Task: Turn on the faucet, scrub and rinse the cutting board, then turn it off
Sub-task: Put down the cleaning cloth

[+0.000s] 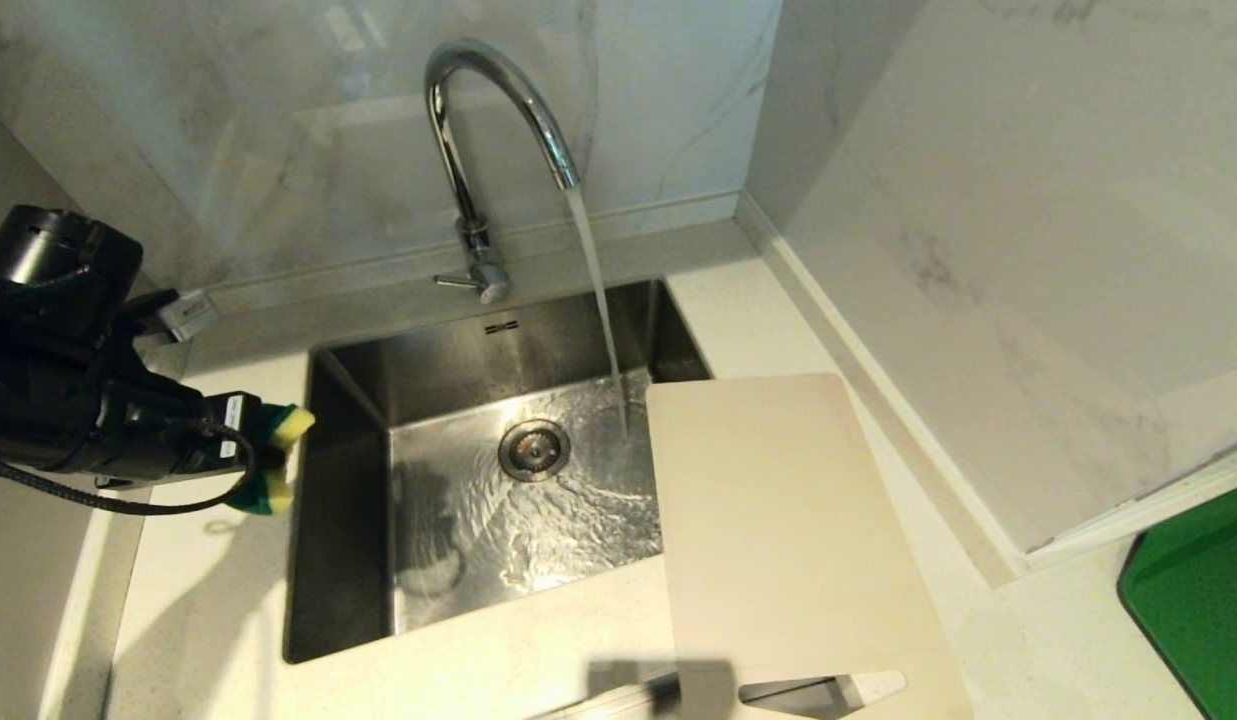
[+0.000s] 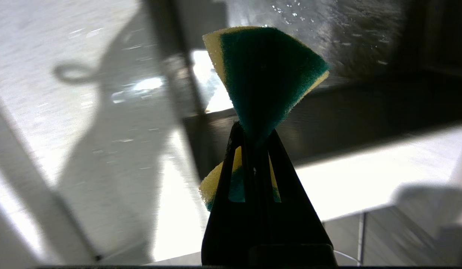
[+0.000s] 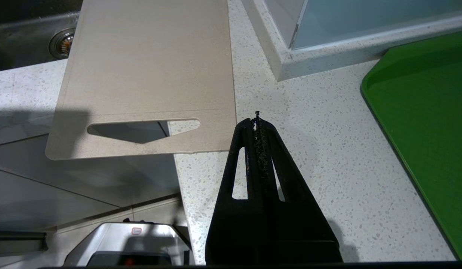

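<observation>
Beige cutting board (image 1: 788, 520) overhanging sink (image 1: 348, 520), left pincer (image 2: 255, 140) clamping sponge (image 2: 268, 71), right pincer (image 3: 256, 127) closed empty

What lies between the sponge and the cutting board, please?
In the head view, the sink, its drain and the faucet's running water lie between the sponge and the cutting board.

Bright overhead light glares off the wet sink (image 1: 538, 500) floor and the marble wall (image 1: 1028, 250). Soft arm shadows cross the worktop (image 1: 208, 600). The left wrist view is backlit and blurred, leaving the left claw (image 2: 255, 130) a silhouette.
</observation>
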Robot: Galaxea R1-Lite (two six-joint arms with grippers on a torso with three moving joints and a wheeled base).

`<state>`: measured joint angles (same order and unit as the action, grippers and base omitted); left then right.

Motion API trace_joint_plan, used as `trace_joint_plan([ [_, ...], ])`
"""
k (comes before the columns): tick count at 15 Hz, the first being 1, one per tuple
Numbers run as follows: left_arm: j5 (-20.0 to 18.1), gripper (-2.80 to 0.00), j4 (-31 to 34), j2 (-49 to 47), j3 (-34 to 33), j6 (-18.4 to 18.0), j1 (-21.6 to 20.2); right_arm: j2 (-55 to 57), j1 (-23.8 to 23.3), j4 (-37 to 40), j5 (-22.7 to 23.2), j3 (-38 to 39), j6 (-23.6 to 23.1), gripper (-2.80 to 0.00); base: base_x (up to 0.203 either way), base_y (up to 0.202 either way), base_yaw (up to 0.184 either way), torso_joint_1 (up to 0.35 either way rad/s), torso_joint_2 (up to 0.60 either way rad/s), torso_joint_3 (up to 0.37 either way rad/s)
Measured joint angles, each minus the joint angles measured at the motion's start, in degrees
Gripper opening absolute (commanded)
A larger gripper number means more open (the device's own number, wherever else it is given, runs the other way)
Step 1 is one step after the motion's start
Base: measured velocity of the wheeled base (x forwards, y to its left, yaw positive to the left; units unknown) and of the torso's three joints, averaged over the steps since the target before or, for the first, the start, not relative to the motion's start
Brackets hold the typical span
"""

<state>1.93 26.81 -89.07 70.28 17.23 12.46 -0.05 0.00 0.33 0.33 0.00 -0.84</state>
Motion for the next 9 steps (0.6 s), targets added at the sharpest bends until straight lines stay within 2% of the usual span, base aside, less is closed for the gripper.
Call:
trace_joint_plan([
  [3, -0.41, -2.8, -0.17, -3.47, -2.36, -3.56, -7.18, -0.02, 0.0, 0.01, -0.02, 0.0, -0.01, -2.8, 0.0, 0.0, 0.0, 0.0, 0.0, 0.0],
  [6, -1.79, -2.8, -3.31, -6.49, -5.19, -5.89, -13.32, -0.02, 0.0, 0.02, -0.06, 0.0, 0.0, -2.8, 0.0, 0.0, 0.0, 0.0, 0.0, 0.0],
  [9, -2.3, -2.8, -5.93, -9.49, -8.18, -6.73, -16.15, -0.02, 0.0, 0.02, 0.07, 0.0, -0.04, -2.8, 0.0, 0.0, 0.0, 0.0, 0.0, 0.0],
])
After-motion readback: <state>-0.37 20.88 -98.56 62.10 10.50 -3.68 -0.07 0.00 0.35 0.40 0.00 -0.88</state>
